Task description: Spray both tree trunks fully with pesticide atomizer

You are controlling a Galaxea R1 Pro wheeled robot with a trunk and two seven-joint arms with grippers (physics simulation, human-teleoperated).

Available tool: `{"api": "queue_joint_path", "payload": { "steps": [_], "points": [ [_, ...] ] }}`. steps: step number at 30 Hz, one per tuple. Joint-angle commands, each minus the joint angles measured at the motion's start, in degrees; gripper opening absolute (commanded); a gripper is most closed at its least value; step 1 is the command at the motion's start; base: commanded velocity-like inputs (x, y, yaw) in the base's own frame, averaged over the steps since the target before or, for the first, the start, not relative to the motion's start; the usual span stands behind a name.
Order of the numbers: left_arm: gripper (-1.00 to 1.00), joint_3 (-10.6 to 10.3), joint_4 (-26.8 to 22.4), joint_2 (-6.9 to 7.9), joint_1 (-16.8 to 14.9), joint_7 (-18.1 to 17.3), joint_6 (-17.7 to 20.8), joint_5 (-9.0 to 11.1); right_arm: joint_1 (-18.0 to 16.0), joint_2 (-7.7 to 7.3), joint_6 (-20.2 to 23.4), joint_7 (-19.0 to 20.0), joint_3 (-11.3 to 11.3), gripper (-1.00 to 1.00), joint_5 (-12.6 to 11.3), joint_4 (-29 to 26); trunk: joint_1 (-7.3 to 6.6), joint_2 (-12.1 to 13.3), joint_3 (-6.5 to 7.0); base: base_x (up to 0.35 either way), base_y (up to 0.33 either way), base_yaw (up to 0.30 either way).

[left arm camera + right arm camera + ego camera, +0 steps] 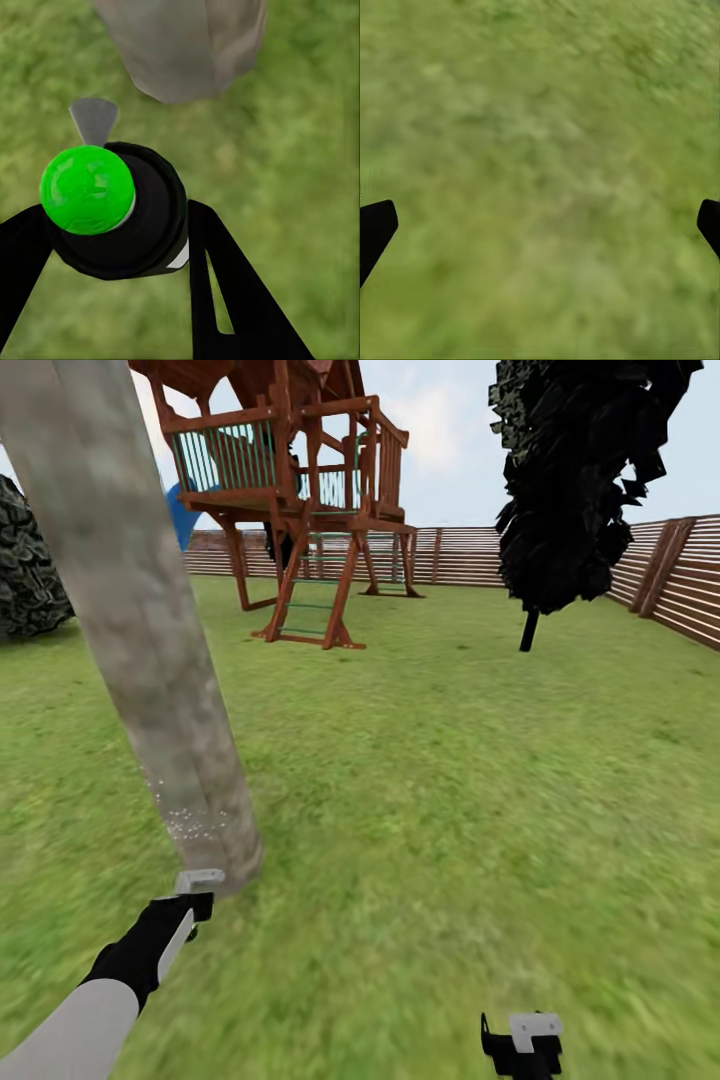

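The pesticide atomizer (pixel 120 214) sits between the jaws of the left gripper (pixel 112 247), pinched from both sides; its cap shows a green dot. Just beyond its nozzle rises the tree trunk (pixel 140 630), speckled with white droplets low down. The right gripper (pixel 540 225) hangs over the lawn (pixel 450 760), jaws spread wide. Farther off stands a wooden play tower (pixel 300 490) before the fence (pixel 460 555).
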Motion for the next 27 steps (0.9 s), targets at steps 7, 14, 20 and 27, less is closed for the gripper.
{"api": "queue_joint_path", "payload": {
  "steps": [7,14,20,27],
  "points": [
    [-1.0,-0.01,-0.09,0.03,0.0,-3.96,-0.11,-0.72,0.0,0.03,0.0,0.0,-0.03,1.0,0.0,0.0,0.0,0.0,0.0,0.239,-0.17,0.187],
    [-1.0,0.0,-0.09,-0.1,0.0,-3.81,-0.19,-0.74,0.0,0.0,0.0,0.0,-0.03,1.0,0.0,0.0,0.0,0.0,0.0,0.199,-0.211,0.169],
    [-1.0,0.0,-0.09,-0.14,0.0,-3.78,-0.2,-0.74,0.0,-0.02,0.0,0.0,-0.03,1.0,0.0,0.0,0.0,0.0,0.0,0.025,-0.27,0.073],
    [-1.0,0.13,-0.09,0.01,0.0,-3.78,-0.2,-0.74,0.0,0.02,0.0,0.0,-0.03,1.0,0.0,0.0,0.0,0.0,0.0,0.0,-0.275,0.166]
  ]
}}
